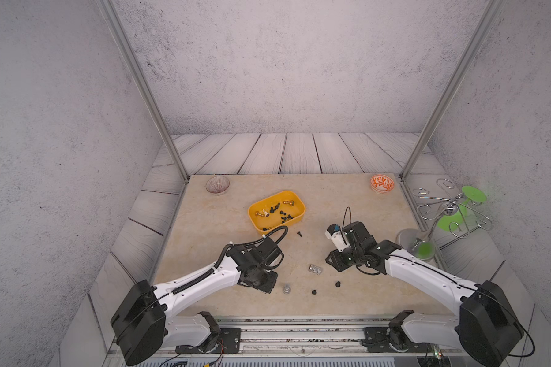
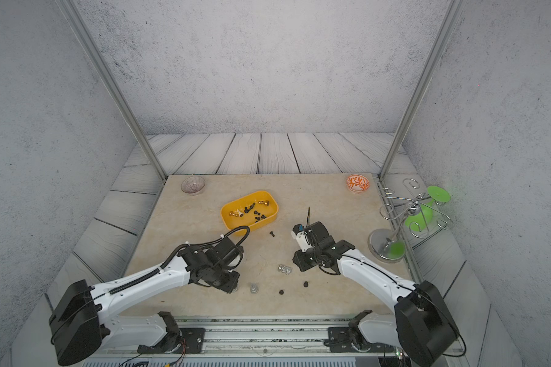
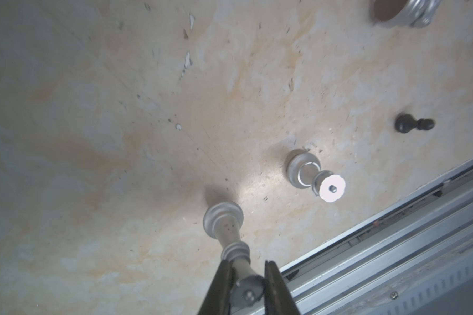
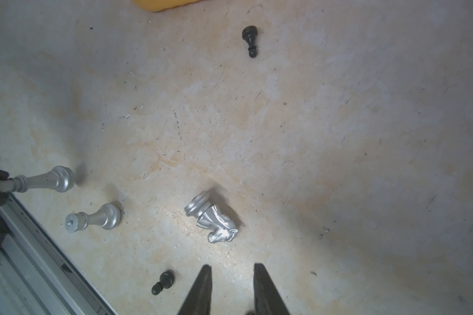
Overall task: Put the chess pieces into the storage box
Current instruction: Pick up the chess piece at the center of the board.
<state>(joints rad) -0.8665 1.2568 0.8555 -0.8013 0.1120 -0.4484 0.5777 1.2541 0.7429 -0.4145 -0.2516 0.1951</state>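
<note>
Chess pieces are mostly stowed already, and one more is in hand. The left jaws are closed on the rounded head of a tall silver turned-metal piece, which is pinched from both sides. Whether its wide base rests on the beige marbled surface or is raised just off it cannot be told. The right jaws are set narrow with nothing between them, and are hung near a silver metal knight that lies on its side.

Just beside the gripped piece, a shorter silver piece with a flat round top is stood upright near the front rail. Three pieces of the smallest kind are also left loose. One small black pawn and a second black pawn are found near the knight. A third black pawn lies just outside the bright yellow rectangular plastic storage box.

That box is placed farther back on the surface, well apart from the left jaws. Within it are seen two gold pieces, a cream piece and a scatter of small black pieces. The greater part of the work is judged done. Six pieces are outside the box, the gripped one among them, and its carry is not yet made.
</note>
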